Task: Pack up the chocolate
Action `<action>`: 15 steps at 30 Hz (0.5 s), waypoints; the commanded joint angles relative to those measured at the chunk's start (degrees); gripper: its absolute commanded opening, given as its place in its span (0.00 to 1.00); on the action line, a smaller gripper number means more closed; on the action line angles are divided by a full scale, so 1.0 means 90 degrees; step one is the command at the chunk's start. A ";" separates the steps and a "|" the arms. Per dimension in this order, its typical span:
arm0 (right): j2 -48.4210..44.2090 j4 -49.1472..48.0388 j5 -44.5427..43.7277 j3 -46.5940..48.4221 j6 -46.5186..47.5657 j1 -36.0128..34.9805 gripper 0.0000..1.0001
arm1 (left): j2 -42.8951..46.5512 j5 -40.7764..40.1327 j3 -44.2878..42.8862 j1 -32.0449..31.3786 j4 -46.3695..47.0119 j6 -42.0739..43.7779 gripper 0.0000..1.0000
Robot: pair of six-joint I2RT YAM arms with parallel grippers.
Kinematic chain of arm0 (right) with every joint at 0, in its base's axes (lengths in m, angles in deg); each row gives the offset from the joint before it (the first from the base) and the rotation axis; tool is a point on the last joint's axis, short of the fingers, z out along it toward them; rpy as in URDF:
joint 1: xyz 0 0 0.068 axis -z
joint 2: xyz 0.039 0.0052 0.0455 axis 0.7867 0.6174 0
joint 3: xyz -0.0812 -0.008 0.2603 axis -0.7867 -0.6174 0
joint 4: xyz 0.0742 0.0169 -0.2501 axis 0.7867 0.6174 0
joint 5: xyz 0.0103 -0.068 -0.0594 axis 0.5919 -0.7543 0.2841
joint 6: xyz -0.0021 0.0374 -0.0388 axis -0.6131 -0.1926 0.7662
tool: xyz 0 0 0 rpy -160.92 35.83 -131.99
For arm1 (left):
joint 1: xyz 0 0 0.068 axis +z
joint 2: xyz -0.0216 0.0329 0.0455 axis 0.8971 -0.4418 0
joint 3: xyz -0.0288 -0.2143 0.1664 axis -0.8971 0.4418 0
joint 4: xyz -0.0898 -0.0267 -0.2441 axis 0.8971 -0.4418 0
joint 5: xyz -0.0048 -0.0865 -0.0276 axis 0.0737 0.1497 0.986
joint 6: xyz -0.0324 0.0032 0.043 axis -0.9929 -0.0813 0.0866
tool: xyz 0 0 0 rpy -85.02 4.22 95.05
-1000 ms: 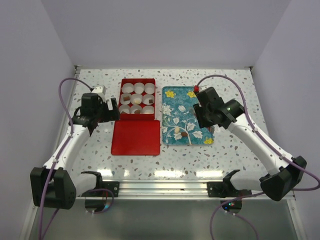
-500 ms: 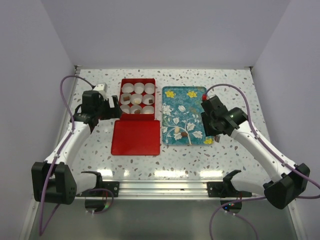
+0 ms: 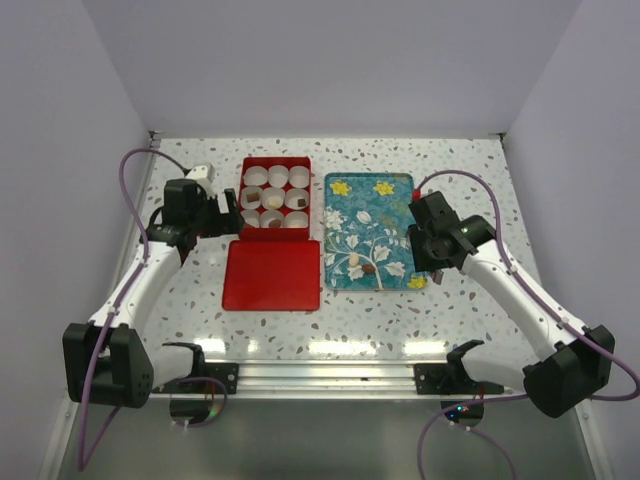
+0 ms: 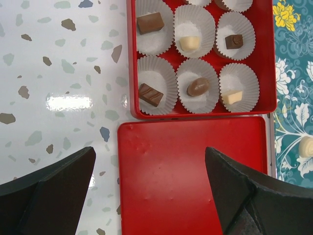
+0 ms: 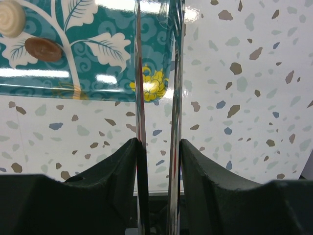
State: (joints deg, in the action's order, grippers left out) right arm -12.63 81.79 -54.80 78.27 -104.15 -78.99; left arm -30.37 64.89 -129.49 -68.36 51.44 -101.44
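Note:
Several chocolate pieces sit in white paper cups in the red box (image 3: pixel 276 161), among them an oval brown one (image 4: pixel 197 87) and a cream one (image 4: pixel 190 44). A cream chocolate (image 5: pixel 11 18) and a brown chocolate (image 5: pixel 43 49) lie on the teal tray (image 3: pixel 368 215), near its front. My left gripper (image 4: pixel 150 156) is open and empty above the red lid (image 4: pixel 190 181); it sits left of the box (image 3: pixel 225 213). My right gripper (image 5: pixel 157 147) is shut on metal tongs (image 5: pixel 175 98) over the tray's near right corner (image 3: pixel 428 248).
The red lid (image 3: pixel 272 274) lies flat in front of the box, touching its near edge. The teal tray's near rim (image 5: pixel 73 90) and speckled table lie under the tongs. Purple cables loop beside both arms. A metal rail runs along the table's front.
My right gripper has moved with the tongs from the tray's far right side toward its near right corner. My left gripper has shifted slightly toward the box.

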 commanded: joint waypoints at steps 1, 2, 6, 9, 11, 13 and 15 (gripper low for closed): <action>0.0170 -0.0374 0.0117 0.0055 0.0131 0.0083 0.42 | -0.0020 -0.0010 -0.0333 -0.0019 0.0275 0.0075 1.00; 0.0238 -0.0442 0.0185 0.0055 0.0179 0.0112 0.42 | -0.0020 -0.0029 -0.0362 -0.0019 0.0266 0.0085 1.00; 0.0521 -0.0589 0.0313 0.0143 0.0297 0.0219 0.42 | -0.0059 -0.0068 -0.0392 -0.0019 0.0246 0.0095 1.00; 0.0678 -0.0677 0.0333 0.0250 0.0355 0.0298 0.42 | -0.0108 -0.0078 -0.0441 -0.0019 0.0256 0.0095 1.00; 0.0805 -0.0677 0.0352 0.0338 0.0385 0.0385 0.42 | -0.0127 -0.0098 -0.0460 -0.0019 0.0246 0.0114 1.00; 0.0893 -0.0706 0.0391 0.0367 0.0453 0.0415 0.42 | -0.0147 -0.0127 -0.0490 -0.0019 0.0236 0.0114 1.00; 0.0951 -0.0765 0.0430 0.0377 0.0502 0.0493 0.42 | -0.0166 -0.0137 -0.0480 -0.0019 0.0236 0.0114 1.00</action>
State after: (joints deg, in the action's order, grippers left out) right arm -4.48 77.38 -52.07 79.00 -101.07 -75.36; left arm -31.50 64.37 -131.43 -68.36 51.44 -101.42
